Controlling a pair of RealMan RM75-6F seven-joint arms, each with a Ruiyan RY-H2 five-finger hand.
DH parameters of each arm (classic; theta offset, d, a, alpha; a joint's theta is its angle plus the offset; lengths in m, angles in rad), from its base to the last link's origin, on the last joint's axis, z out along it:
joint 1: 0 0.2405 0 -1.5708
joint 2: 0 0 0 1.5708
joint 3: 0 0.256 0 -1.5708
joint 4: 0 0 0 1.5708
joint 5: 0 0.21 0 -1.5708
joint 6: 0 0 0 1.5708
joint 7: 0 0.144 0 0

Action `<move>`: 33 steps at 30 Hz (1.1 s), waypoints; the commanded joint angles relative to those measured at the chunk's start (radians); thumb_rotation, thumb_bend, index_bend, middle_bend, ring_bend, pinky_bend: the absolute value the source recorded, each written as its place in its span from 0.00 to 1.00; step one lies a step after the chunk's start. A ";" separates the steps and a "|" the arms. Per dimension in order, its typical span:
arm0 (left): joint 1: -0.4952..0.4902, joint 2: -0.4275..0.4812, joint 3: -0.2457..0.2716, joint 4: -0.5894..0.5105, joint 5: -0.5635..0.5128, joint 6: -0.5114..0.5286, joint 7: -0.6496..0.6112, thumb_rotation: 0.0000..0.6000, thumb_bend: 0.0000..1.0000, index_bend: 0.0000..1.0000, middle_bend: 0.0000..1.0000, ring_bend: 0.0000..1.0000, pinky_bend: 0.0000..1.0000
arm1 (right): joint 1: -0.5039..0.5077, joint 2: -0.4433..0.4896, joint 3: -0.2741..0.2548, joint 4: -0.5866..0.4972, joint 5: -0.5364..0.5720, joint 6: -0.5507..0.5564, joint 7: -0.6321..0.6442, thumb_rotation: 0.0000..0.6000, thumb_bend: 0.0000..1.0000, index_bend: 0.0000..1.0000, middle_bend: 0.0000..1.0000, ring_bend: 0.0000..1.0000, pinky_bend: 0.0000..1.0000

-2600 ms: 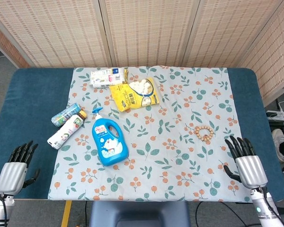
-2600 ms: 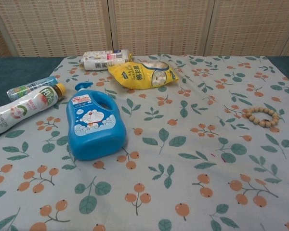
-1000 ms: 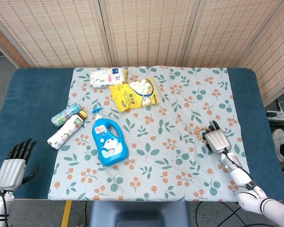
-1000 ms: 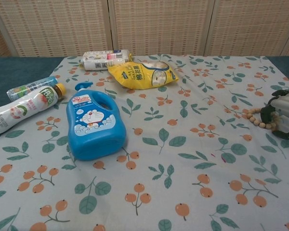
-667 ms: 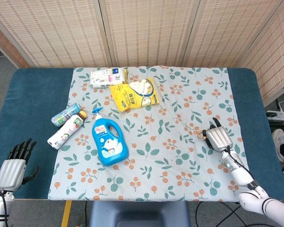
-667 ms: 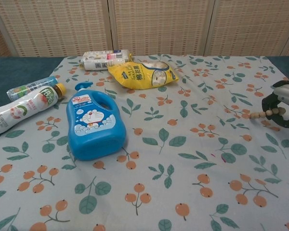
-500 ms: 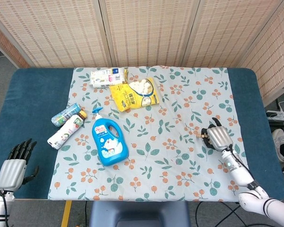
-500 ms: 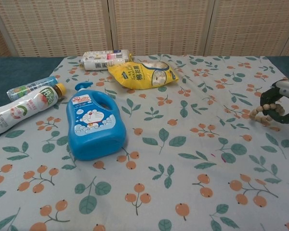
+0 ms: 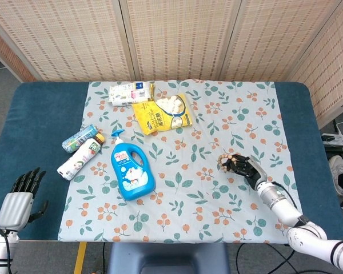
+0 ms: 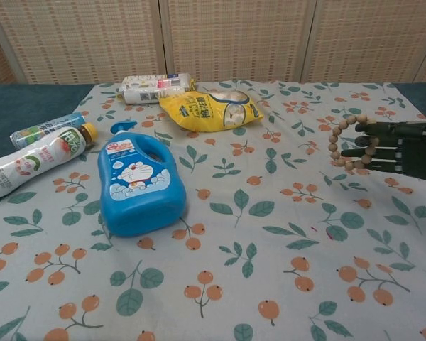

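A wooden bead bracelet hangs in the air over the right part of the flowered cloth. My right hand holds it at the fingertips, which point left through the loop. From the head camera the bracelet is just left of that hand, clear of the cloth. My left hand hovers at the table's near left corner with its fingers apart and nothing in it; the chest view does not show it.
A blue detergent bottle lies left of centre. Two drink bottles lie side by side at the cloth's left edge. A yellow snack bag and a white tube are at the back. Bare blue table flanks the cloth.
My right hand came in from the near right corner, closed on the bracelet, lifted it off the cloth and carried it left. The left hand barely shifted.
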 commanded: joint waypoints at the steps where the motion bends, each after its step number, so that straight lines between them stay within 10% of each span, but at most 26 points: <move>1: 0.000 0.000 0.001 0.000 -0.001 -0.002 0.002 1.00 0.43 0.00 0.00 0.00 0.10 | -0.141 0.009 0.072 -0.163 -0.361 0.016 0.516 0.84 0.54 0.44 0.58 0.27 0.11; 5: -0.002 0.002 0.000 -0.001 -0.005 -0.007 -0.002 1.00 0.44 0.00 0.00 0.00 0.10 | -0.045 0.008 -0.152 0.017 -0.660 0.325 0.796 0.61 0.51 0.34 0.56 0.25 0.11; 10: -0.002 0.005 0.001 -0.003 -0.003 -0.007 -0.005 1.00 0.44 0.00 0.00 0.00 0.10 | 0.067 -0.040 -0.319 0.232 -0.764 0.564 0.953 0.48 0.40 0.30 0.55 0.24 0.12; 20: -0.003 0.005 0.003 -0.003 -0.002 -0.009 -0.008 1.00 0.44 0.00 0.00 0.00 0.10 | 0.152 -0.083 -0.472 0.302 -0.690 0.666 0.917 0.44 0.34 0.45 0.56 0.31 0.14; 33: -0.003 0.004 0.003 -0.003 -0.001 -0.009 -0.005 1.00 0.44 0.00 0.00 0.00 0.10 | 0.202 -0.105 -0.575 0.318 -0.596 0.732 0.843 0.66 0.35 0.61 0.62 0.34 0.15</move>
